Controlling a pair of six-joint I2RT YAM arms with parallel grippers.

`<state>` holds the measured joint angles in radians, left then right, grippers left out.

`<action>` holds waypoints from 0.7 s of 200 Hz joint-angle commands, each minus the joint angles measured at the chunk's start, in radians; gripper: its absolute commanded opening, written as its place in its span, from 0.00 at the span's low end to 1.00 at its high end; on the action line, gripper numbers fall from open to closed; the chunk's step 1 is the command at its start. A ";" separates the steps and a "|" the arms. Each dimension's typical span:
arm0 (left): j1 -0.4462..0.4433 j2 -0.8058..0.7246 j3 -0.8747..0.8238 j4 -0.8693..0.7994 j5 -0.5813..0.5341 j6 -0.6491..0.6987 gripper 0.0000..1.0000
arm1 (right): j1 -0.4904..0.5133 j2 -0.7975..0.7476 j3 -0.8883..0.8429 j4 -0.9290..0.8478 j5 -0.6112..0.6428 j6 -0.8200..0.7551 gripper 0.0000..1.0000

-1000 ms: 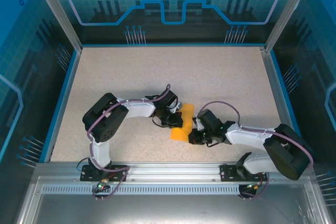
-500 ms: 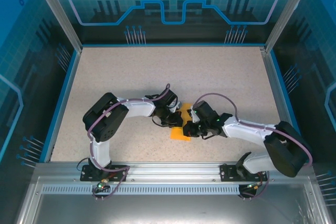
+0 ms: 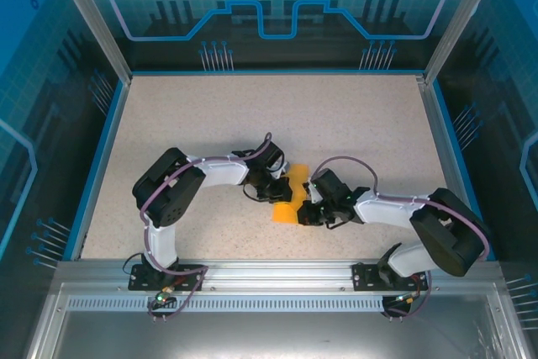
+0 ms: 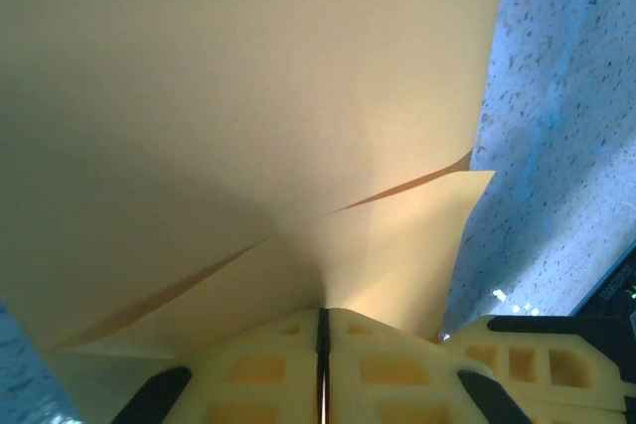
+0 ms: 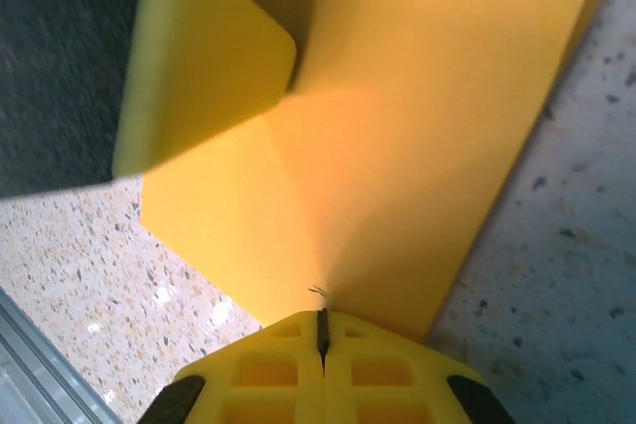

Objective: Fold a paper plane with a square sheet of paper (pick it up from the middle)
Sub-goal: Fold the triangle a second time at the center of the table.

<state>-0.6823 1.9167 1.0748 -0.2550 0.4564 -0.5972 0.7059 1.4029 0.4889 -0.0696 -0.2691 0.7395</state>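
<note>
On the speckled tabletop (image 3: pixel 210 124) the square sheet of paper (image 3: pixel 287 213) is held down by left tool (image 3: pixel 282 191) and right tool (image 3: pixel 309 206) — presumably to steady a fold.

right jaws shifted, farther along paper (image 3: pixel 286 212) edge

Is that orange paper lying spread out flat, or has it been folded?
Folded. The orange paper shows two overlapping layers meeting along a slanting edge in the left wrist view; from above it looks narrow, not square.
</note>
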 commanded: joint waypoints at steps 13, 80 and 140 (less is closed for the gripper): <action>0.026 -0.028 0.057 -0.093 -0.059 0.035 0.12 | -0.010 -0.040 -0.045 -0.077 -0.004 -0.019 0.04; 0.027 -0.096 0.123 -0.180 -0.091 0.060 0.20 | -0.020 -0.069 -0.047 -0.062 -0.029 -0.022 0.04; 0.020 -0.216 0.026 -0.201 -0.177 -0.084 0.39 | -0.021 -0.110 -0.032 -0.007 -0.060 -0.017 0.08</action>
<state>-0.6609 1.7542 1.1584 -0.4438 0.3115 -0.5972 0.6994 1.3342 0.4553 -0.1074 -0.2951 0.7322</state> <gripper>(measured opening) 0.365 0.064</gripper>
